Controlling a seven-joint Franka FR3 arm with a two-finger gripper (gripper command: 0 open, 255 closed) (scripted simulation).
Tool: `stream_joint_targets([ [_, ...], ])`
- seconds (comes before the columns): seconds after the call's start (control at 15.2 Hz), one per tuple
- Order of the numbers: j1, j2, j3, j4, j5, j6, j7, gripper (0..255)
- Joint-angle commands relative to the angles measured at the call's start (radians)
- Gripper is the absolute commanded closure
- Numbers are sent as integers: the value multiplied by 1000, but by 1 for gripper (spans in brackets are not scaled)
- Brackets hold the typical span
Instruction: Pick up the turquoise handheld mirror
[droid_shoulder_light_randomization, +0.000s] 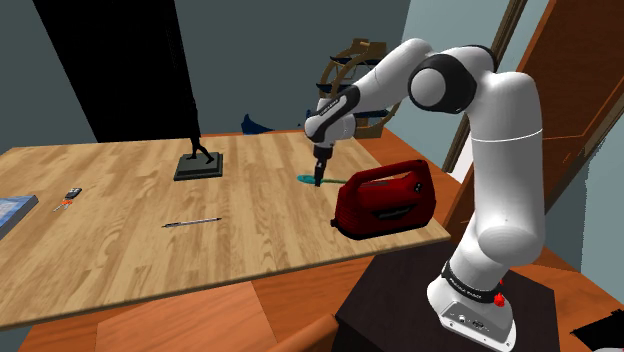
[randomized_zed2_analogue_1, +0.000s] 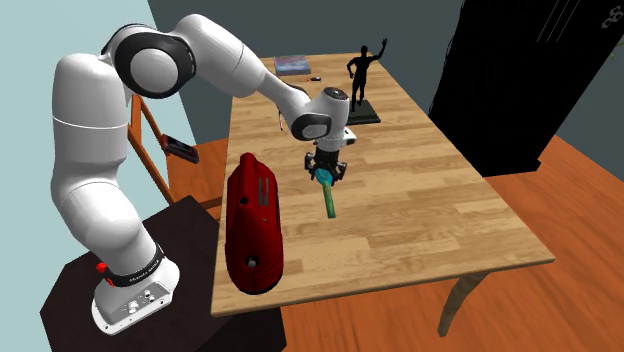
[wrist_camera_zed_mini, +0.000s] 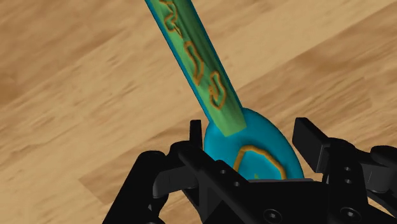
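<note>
Several things lie along the wooden table (droid_shoulder_light_randomization: 120, 260), and we read them from the shoulder view's left. First comes a blue book (droid_shoulder_light_randomization: 12, 212) at the edge, then a small red-and-black object (droid_shoulder_light_randomization: 68, 197) that we cannot identify. After these come a pen (droid_shoulder_light_randomization: 192, 222) and a black figurine (droid_shoulder_light_randomization: 198, 160) on its base. Right of the figurine lies the mirror (wrist_camera_zed_mini: 213, 95), flat on the wood with the gripper (droid_shoulder_light_randomization: 318, 180) low over it. A red case (droid_shoulder_light_randomization: 385, 197) stands just beside them, nearer the stand (droid_shoulder_light_randomization: 440, 310).

In the wrist view we see the two fingers (wrist_camera_zed_mini: 194, 137) standing apart, one on each side of the mirror's rounded turquoise head (wrist_camera_zed_mini: 261, 153). Its green handle (wrist_camera_zed_mini: 191, 51), trimmed in orange, runs away from the hand. One finger looks to be at the head's rim; the other shows a sliver of wood between it and the rim, so we judge nothing is clasped yet.

We take this as the end of the approach, with the grasp itself about to begin. The next move calls for closing squarely across the head and then lifting straight up. We would also keep clear of the red case, and the thin, flat mirror could slip or tilt if the pinch lands off-centre.
</note>
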Motion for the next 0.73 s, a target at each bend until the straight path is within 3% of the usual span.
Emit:
stream_joint_targets([
  [0.0, 6, -23, -5, -2, -11, -20, 10, 255],
  [0.66, 18, -93, -23, 18, -48, -104, 40, 255],
])
